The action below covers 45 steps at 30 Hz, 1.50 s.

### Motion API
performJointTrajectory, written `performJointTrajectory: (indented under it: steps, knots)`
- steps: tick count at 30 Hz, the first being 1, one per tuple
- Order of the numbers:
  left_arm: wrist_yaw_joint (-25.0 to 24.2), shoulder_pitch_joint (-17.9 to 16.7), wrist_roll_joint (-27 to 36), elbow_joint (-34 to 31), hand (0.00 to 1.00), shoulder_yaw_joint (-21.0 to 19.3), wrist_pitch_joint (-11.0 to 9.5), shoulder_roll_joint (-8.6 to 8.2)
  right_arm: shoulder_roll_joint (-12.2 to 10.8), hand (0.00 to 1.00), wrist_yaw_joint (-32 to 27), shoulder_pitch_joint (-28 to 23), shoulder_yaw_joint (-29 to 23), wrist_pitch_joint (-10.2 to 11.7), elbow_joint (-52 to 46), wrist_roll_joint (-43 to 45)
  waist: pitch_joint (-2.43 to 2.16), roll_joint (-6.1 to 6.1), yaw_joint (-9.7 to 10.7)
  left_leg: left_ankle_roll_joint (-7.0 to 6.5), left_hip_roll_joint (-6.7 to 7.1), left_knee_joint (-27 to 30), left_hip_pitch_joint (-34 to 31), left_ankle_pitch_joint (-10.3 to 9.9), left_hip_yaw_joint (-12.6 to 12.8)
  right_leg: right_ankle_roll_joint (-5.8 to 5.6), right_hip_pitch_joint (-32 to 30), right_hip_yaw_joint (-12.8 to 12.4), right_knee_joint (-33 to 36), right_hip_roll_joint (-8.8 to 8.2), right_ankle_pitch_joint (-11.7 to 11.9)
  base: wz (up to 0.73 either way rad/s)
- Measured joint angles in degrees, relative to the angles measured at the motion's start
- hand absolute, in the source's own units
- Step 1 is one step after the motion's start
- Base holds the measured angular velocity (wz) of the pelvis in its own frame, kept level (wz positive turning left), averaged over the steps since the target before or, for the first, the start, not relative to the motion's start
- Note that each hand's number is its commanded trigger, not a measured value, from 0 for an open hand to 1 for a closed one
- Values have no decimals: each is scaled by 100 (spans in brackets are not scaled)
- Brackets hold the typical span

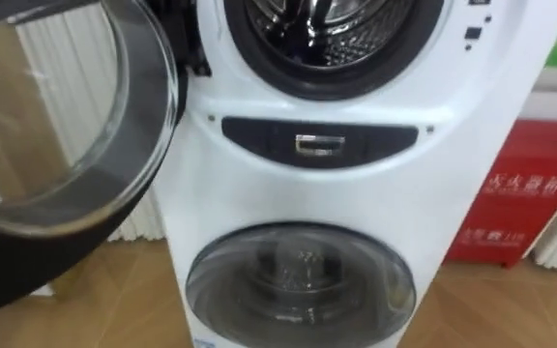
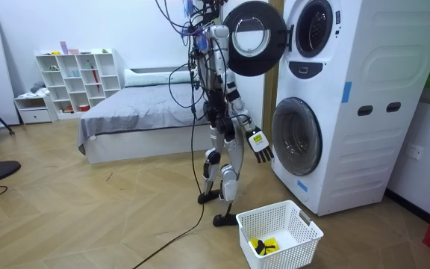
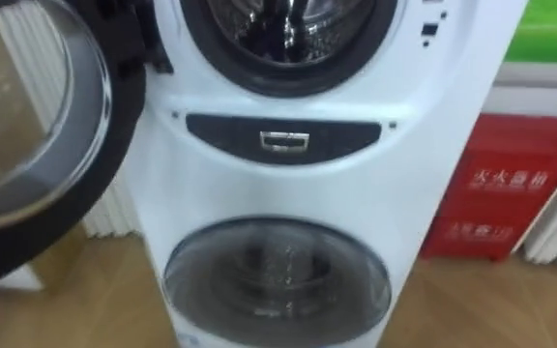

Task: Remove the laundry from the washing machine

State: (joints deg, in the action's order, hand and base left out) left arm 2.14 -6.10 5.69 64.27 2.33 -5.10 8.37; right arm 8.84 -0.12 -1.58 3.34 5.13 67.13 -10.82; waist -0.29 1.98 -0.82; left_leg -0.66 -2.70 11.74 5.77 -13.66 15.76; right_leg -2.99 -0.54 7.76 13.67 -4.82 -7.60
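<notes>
Open door (image 1: 66,116): swung wide at left, round glass.
Right hand (image 2: 260,146): hangs low before the washing machine (image 1: 356,184), fingers loose, holding nothing.
Drum (image 1: 361,43): a dark shape (image 1: 309,21) inside, perhaps clothes, cannot tell.
Handling: probably soft, light and limp, so grab a bunched fold.
Red box (image 1: 525,193): white characters.

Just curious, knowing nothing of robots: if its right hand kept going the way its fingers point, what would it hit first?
Probably the lower washing machine, near its closed door: the right hand hangs open, fingers slanting down toward it. Depth is unclear; it might reach the floor first.
</notes>
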Motion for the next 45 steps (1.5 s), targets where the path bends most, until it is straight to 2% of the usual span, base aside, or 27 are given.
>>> performJointTrajectory:
  steps: [1,2,6,9,10,12,14,21,23,25,27,29,30,31,34,35,37,38,40,45]
  knots:
    - [-4,21,54,41,0,-7,-30,-17,1,0,-35,36,-6,79,9,21,16,-8,-21,0,-2,-7,44,0,-23,0,37,28,-37,8,0,-21]
    - [-20,26,115,78,0,-44,-35,-39,0,0,-52,58,-8,140,36,51,52,-29,-26,1,0,-44,111,-1,-73,0,166,27,-155,22,0,-16]
    - [-58,29,158,96,0,-145,-40,-82,-5,0,-32,37,-8,157,43,245,93,-95,35,79,-53,-169,197,-54,-189,-2,330,157,-325,90,-1,13]
    - [-37,-29,161,95,0,-247,-46,-107,-42,0,36,-1,-8,178,42,249,98,-126,-54,95,-92,-213,189,-52,-193,11,250,105,-351,154,-7,-10]
    - [-30,-78,165,95,0,-310,-47,-122,-31,0,34,-47,-9,183,43,294,81,-139,-115,95,-96,-203,189,-52,-227,17,257,64,-397,173,-5,-18]
    - [10,-138,329,100,0,-439,-48,-121,-27,0,32,-55,-20,183,45,401,76,-159,-122,95,-105,-202,192,-52,-386,20,255,38,-405,199,-5,-12]
    - [22,-144,611,105,0,-625,-48,-113,-10,0,33,-58,-37,204,127,451,72,-171,-123,95,-110,-204,217,-51,-497,23,288,31,-413,213,-7,-2]
    - [46,-5,1716,-201,0,-1196,-51,-9,31,0,69,-163,-362,220,148,563,75,-206,-114,95,-92,-235,286,-52,-519,22,367,37,-419,199,-7,0]
    - [101,160,2332,-319,0,-1417,-60,77,38,0,70,-174,-534,237,171,566,90,-236,-99,95,-77,-237,285,-52,-534,22,373,36,-423,188,-7,0]
    - [148,289,2675,-369,0,-1547,-69,191,38,0,64,-204,-672,240,193,600,89,-265,-97,95,-71,-239,286,-52,-553,22,377,35,-438,185,-7,0]
    - [213,311,2887,-559,0,-1617,-87,293,38,0,66,-284,-818,244,169,680,83,-300,-103,95,-68,-239,287,-52,-559,25,386,29,-460,185,-5,0]
    - [277,321,3212,-863,0,-1967,-85,358,66,0,66,-417,-1003,241,166,736,70,-393,-125,95,-68,-239,296,-52,-550,34,384,17,-456,187,1,0]
    - [300,321,3282,-950,0,-2078,-88,371,71,0,69,-458,-1066,240,166,762,51,-383,-124,95,-68,-239,298,-52,-548,35,382,17,-453,187,1,0]
    - [367,323,3424,-1110,0,-2211,-103,427,87,0,69,-530,-1161,236,165,822,44,-431,-126,95,-68,-239,294,-52,-545,35,373,13,-436,187,2,0]
    - [425,371,4041,-1420,0,-2306,-103,678,157,0,111,-656,-1274,208,159,817,54,-568,-132,95,-65,-239,295,-52,-545,37,342,-27,-381,186,3,-1]
    - [467,374,4178,-1579,0,-2458,-102,770,165,0,117,-661,-1394,165,128,887,45,-603,-118,97,-65,-250,295,-54,-538,40,322,-37,-362,189,4,-5]
    - [515,379,4302,-1898,0,-2666,-100,896,231,0,114,-672,-1435,119,86,918,22,-662,-118,102,-62,-319,288,-57,-548,42,256,-40,-292,192,3,-2]
    - [553,377,4357,-2196,0,-2776,-106,961,248,0,101,-719,-1463,108,12,901,27,-671,-134,103,-57,-322,287,-56,-556,42,254,-28,-292,189,3,0]
    - [632,377,4351,-2553,0,-2842,-134,1073,248,0,101,-764,-1461,106,-51,890,10,-671,-143,104,-59,-308,282,-56,-556,42,263,-14,-290,189,3,2]
    - [906,377,4327,-3469,0,-2945,-121,1089,242,0,153,-808,-1461,58,-138,924,-8,-677,-296,104,-59,-299,297,-54,-560,42,270,-17,-288,192,3,0]
